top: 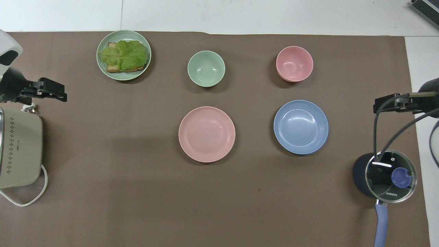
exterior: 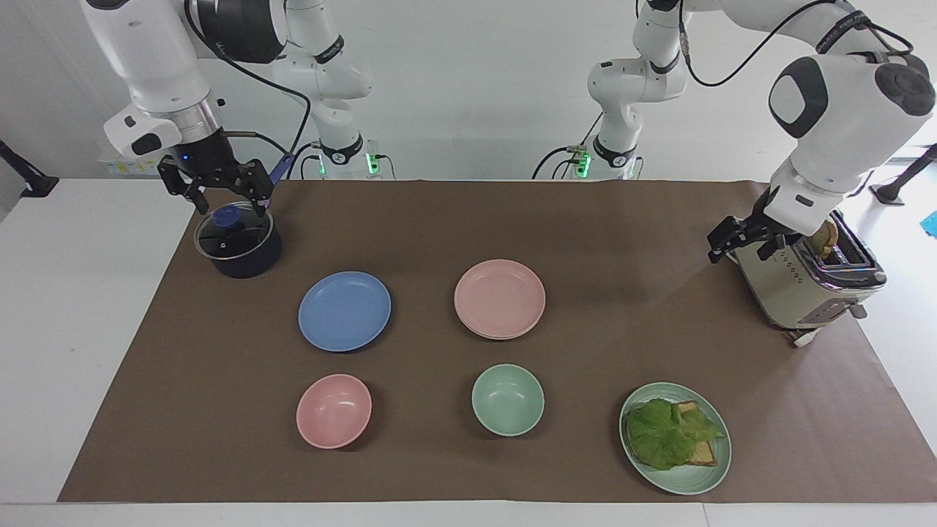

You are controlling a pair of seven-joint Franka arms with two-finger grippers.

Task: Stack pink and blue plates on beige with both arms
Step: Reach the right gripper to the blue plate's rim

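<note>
Pink plate (exterior: 500, 296) lay near the middle of the desk (exterior: 439, 219), on top of the beige plate (exterior: 489, 336) and touched by neither arm. The left gripper (exterior: 738, 247) hung open and empty beside the toaster (exterior: 801, 282) at the left arm's end of the desk. The right gripper (exterior: 219, 192), jaws spread and holding nothing, hovered over the lidded pot (exterior: 238, 245) near the corner at the robots' edge and the right arm's end. The blue plate (exterior: 344, 311) rested flat on the desk just beside the pink one, toward the right arm's end, not yet stacked.

The step in hand looked to be the blue plate's, and the right arm stood closer to it. A shallow plate lying flat offers only its rim, so the jaws would probably do best to pinch the edge toward the pot, lift clear of the pink plate's lip and set down centred, so the stack sits level.

Only a thin pale sliver of the beige plate showed under the pink one in the facing view, and none from overhead, so how squarely the two sat could not be judged. The overhead frame cut off the far edge of the toaster and most of both arms.
</note>
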